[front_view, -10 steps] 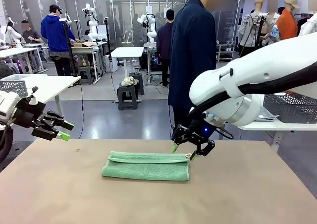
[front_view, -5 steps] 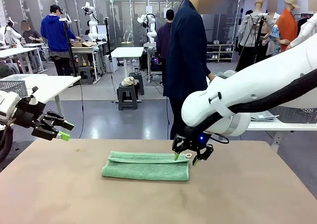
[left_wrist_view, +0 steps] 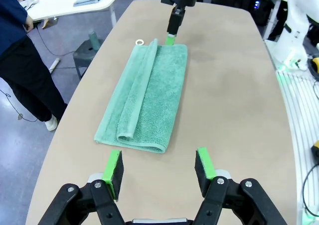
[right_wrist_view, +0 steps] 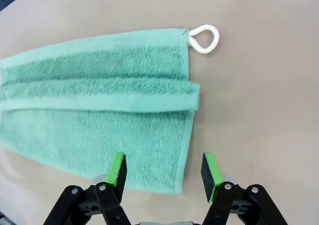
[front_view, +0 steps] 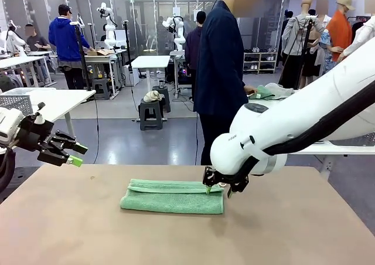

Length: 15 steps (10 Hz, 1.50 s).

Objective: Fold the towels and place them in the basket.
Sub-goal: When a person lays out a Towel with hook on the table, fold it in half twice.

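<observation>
Towel (front_view: 173, 196), mint green, lies folded lengthwise mid-table (front_view: 293, 230). R gripper (front_view: 220, 189) hangs at its 3 o'clock end, jaws apart over the short edge, prob. lining up a pinch for the next fold. L gripper (front_view: 73, 155), at 9 o'clock, is open and empty, parked clear, likely to give room.

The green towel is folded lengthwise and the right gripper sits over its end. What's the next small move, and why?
Probably lower the right gripper and close on the towel's short edge: its jaws stand open over that edge, holding nothing, and the towel lies long, likely needing a crosswise fold.
</observation>
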### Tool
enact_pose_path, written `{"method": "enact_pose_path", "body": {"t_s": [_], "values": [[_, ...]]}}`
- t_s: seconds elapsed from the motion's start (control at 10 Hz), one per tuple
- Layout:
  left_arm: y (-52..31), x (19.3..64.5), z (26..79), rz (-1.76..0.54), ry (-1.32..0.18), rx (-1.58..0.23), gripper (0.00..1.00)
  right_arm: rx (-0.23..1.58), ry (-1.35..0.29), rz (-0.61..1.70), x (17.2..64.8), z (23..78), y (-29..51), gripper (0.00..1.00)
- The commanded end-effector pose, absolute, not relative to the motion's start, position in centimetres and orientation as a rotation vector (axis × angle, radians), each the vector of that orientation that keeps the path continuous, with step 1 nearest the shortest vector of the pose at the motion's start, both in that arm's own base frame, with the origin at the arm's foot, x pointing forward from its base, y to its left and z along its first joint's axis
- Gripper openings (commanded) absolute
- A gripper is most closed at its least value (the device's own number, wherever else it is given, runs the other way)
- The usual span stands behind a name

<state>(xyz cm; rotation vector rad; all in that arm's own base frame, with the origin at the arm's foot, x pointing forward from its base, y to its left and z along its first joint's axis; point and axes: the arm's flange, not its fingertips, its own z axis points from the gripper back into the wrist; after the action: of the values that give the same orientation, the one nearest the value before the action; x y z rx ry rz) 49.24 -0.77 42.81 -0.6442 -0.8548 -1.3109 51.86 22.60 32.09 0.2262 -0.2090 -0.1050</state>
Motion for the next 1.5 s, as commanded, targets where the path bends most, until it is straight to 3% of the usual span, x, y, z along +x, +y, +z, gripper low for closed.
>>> {"method": "enact_pose_path", "body": {"t_s": [0.0,1.0,1.1,1.2,1.3,1.4], "values": [[-0.8,49.2,42.9,-1.312,-0.859,-0.645,0.74,0.184,-0.232,-0.201,53.0,31.2,24.3,0.76],[-0.8,49.2,42.9,-1.312,-0.859,-0.645,0.74,0.118,-0.208,-0.223,53.9,28.9,25.2,0.76],[-0.8,49.2,42.9,-1.312,-0.859,-0.645,0.74,0.114,-0.209,-0.224,54.0,28.8,25.2,0.57],[-0.8,49.2,42.9,-1.312,-0.859,-0.645,0.74,0.113,-0.203,-0.225,53.9,28.7,25.2,0.57],[-0.8,49.2,42.9,-1.312,-0.859,-0.645,0.74,0.112,-0.197,-0.226,54.0,28.6,25.1,0.37],[-0.8,49.2,42.9,-1.312,-0.859,-0.645,0.74,0.094,-0.194,-0.234,54.0,28.3,25.1,0.51]]}}
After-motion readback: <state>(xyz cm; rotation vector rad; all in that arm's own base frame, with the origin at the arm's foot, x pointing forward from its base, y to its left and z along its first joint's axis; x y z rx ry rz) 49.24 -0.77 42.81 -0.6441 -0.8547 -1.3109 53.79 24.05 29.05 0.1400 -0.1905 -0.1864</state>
